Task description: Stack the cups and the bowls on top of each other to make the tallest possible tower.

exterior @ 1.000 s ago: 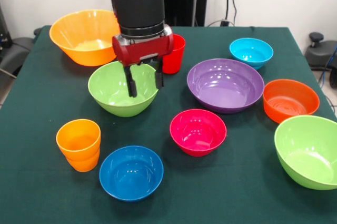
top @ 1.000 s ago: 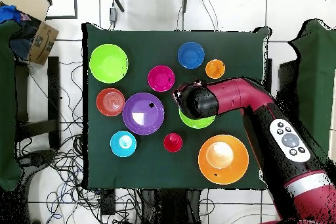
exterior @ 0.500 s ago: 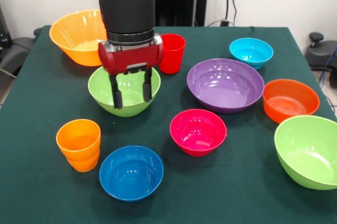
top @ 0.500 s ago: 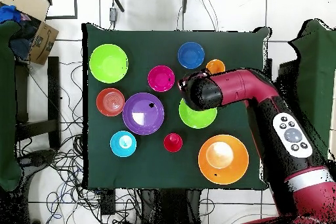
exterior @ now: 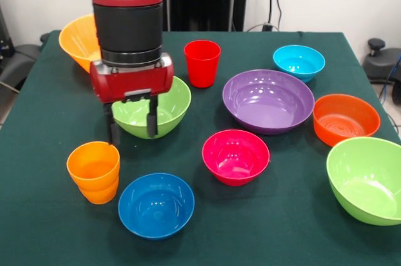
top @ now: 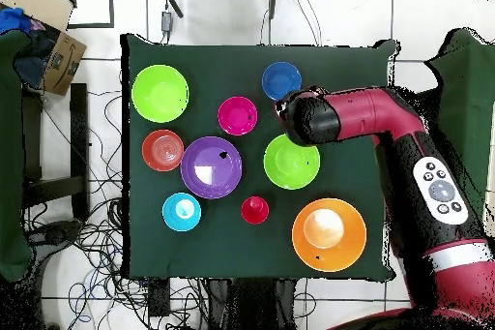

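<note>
While our gripper [exterior: 130, 124] hangs spread apart and empty in front of a lime green bowl [exterior: 164, 104], its 2 black fingers [exterior: 151, 122] point straight down, and the finger on the orange-cup side ends just above the rim of the orange cup [exterior: 94, 171]. From above, our arm [top: 382, 128] hides that cup. Taking the lime green bowl as our landmark in the front view, we see the red cup [exterior: 202, 62] upright just behind it, the large yellow-orange bowl [exterior: 76, 42] behind it and partly hidden by our arm, the dark blue bowl [exterior: 156, 204] well in front, and the pink bowl [exterior: 235, 156] in front toward the purple bowl [exterior: 268, 100]. Beyond the purple bowl sit the light blue bowl [exterior: 299, 61], the orange bowl [exterior: 346, 118] and a 2nd lime green bowl [exterior: 368, 179]. Every piece rests separately on the green table [exterior: 276, 228]; we see no tower.
</note>
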Robot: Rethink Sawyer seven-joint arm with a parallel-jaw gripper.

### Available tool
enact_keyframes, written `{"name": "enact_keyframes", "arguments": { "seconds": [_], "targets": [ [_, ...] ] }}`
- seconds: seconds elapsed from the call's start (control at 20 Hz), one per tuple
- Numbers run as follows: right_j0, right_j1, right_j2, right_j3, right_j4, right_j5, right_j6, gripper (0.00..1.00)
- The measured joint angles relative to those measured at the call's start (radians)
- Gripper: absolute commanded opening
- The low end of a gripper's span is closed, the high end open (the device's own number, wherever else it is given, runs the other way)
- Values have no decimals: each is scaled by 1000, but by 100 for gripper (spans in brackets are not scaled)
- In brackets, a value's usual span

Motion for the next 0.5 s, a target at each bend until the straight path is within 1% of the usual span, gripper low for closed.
{"name": "enact_keyframes", "arguments": {
  "seconds": [0.25, 0.5],
  "targets": [
    [-17, 20, -1, -27, -15, 2, -49, 100],
    [-27, 33, -9, -29, -40, 2, -67, 100]
  ]
}}
